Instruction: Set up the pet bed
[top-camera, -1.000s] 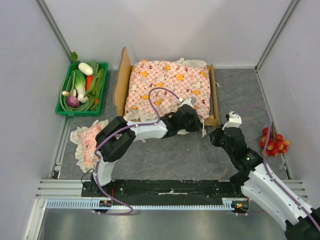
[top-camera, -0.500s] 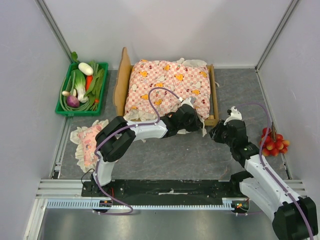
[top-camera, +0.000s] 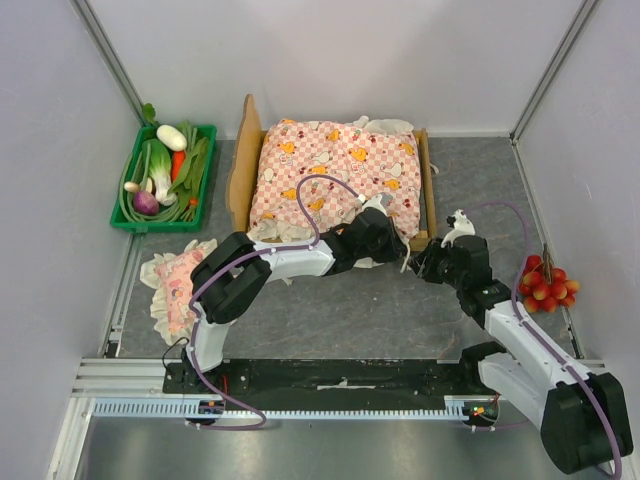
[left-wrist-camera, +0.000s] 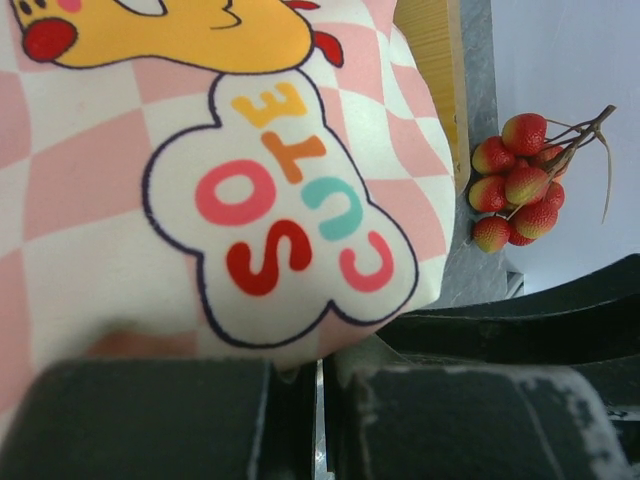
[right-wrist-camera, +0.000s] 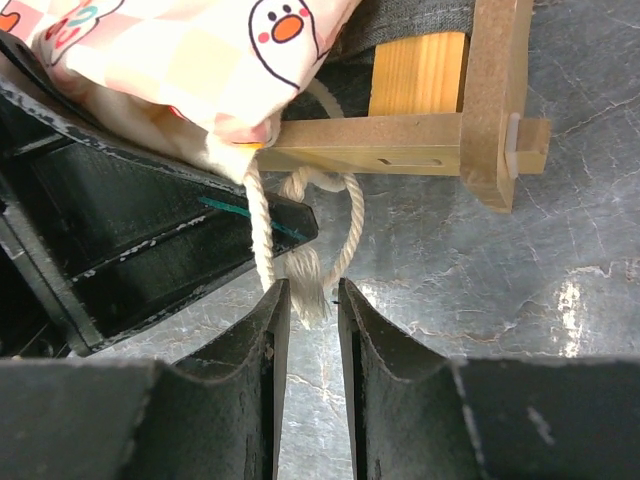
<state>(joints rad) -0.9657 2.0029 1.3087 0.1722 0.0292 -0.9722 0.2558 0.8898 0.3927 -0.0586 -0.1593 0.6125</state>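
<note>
The pet bed (top-camera: 243, 165), a light-wood frame with an ear-shaped headboard, stands at the back centre. The pink-checked mattress (top-camera: 335, 170) lies on it. My left gripper (top-camera: 388, 238) is at the mattress's near right corner. In the left wrist view the gripper (left-wrist-camera: 305, 385) is shut on the mattress's edge (left-wrist-camera: 150, 180). My right gripper (top-camera: 422, 262) is by the bed's front right corner (right-wrist-camera: 400, 130). It is open by a narrow gap (right-wrist-camera: 313, 295), and the frayed end of a white cord (right-wrist-camera: 350, 215) hangs between its tips.
A small pink frilled pillow (top-camera: 178, 285) lies on the table at the near left. A green tray (top-camera: 212, 160) of vegetables stands at the back left. A bunch of red fruit (top-camera: 545, 283) lies by the right wall. The left gripper's black body (right-wrist-camera: 150, 220) is right beside the cord.
My right gripper has moved down and left to the bed's front right corner. The left arm, the mattress and the bed have not moved.
</note>
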